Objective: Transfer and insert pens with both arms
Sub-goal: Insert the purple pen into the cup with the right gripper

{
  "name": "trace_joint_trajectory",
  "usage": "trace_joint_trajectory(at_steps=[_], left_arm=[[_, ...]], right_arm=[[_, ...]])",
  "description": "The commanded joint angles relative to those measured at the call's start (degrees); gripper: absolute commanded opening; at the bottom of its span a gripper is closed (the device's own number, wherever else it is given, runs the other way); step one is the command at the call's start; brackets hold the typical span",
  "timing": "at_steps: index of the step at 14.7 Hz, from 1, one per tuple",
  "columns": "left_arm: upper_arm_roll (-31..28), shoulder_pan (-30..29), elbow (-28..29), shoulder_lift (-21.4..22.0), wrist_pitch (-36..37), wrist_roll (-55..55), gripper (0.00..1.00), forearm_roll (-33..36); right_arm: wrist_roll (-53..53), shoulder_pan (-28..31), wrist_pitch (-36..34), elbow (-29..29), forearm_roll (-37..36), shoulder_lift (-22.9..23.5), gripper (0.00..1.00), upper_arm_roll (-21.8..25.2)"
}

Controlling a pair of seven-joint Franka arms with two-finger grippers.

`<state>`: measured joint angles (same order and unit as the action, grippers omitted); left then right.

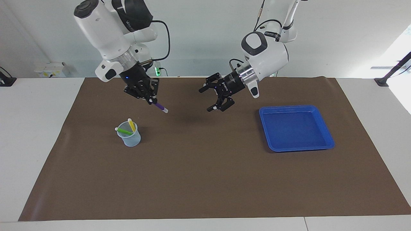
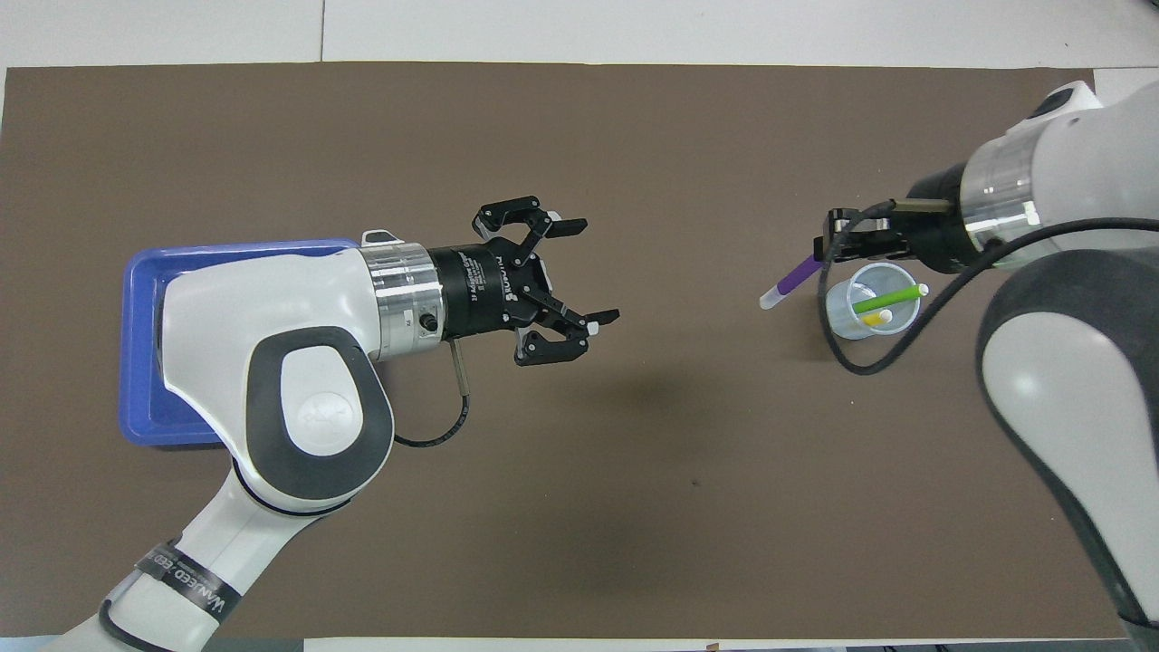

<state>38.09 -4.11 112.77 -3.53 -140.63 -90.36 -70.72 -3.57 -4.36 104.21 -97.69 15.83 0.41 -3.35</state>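
Observation:
My right gripper is shut on the purple pen and holds it tilted in the air, pale end down, beside the clear cup. The green pen and the yellow pen stand in that cup. My left gripper is open and empty, raised over the middle of the brown mat.
A blue tray lies on the brown mat toward the left arm's end, partly covered by the left arm in the overhead view. The cup stands toward the right arm's end.

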Motion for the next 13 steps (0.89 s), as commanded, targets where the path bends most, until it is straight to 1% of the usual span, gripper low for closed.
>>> trace_joint_trajectory(at_steps=[1,3,4,5,6,7,8,9,12,13], left_arm=[[-0.3,-4.1,-1.0,1.0,7.8,1.0,1.00,7.8],[-0.3,-6.3,-3.5,-0.1,13.1,1.2,1.00,15.5],[-0.3,-7.0,-5.5,-1.1,16.1,1.8,1.00,20.4],[-0.3,-8.6,-7.2,-1.7,19.8,2.6,1.00,24.5],[-0.3,-10.1,-9.1,-2.8,23.6,4.2,1.00,28.4],[-0.3,-11.1,-11.3,-3.3,27.8,7.3,1.00,33.5],[-0.3,-12.0,-13.2,-3.4,31.4,10.7,1.00,38.8],[-0.3,-13.0,-14.7,-3.5,34.4,14.5,1.00,43.3],[-0.5,-17.0,-18.4,-3.5,45.1,28.7,1.00,49.3],[-0.6,-17.7,-20.0,-3.5,48.6,34.1,1.00,53.2]], right_arm=[[13.0,5.1,-2.0,-3.9,-0.3,-3.7,0.00,-0.6],[19.8,7.1,-1.1,-5.0,-0.4,-4.0,0.00,-0.5],[22.1,7.5,0.3,-6.2,-1.4,-4.2,0.00,-0.4],[23.4,7.8,3.7,-8.7,-2.9,-5.2,0.00,-0.5],[24.7,7.8,9.2,-12.6,-3.5,-5.9,0.00,-0.5],[26.4,7.8,14.4,-15.8,-3.7,-6.4,0.00,-0.6],[27.9,7.8,16.7,-16.6,-4.2,-5.9,0.00,-0.5],[28.8,7.8,17.7,-16.6,-5.5,-5.3,0.00,-0.5],[31.4,8.0,19.5,-16.9,-7.8,-3.8,0.00,-0.5],[32.0,8.2,19.6,-17.0,-7.8,-3.0,0.00,-0.6]])
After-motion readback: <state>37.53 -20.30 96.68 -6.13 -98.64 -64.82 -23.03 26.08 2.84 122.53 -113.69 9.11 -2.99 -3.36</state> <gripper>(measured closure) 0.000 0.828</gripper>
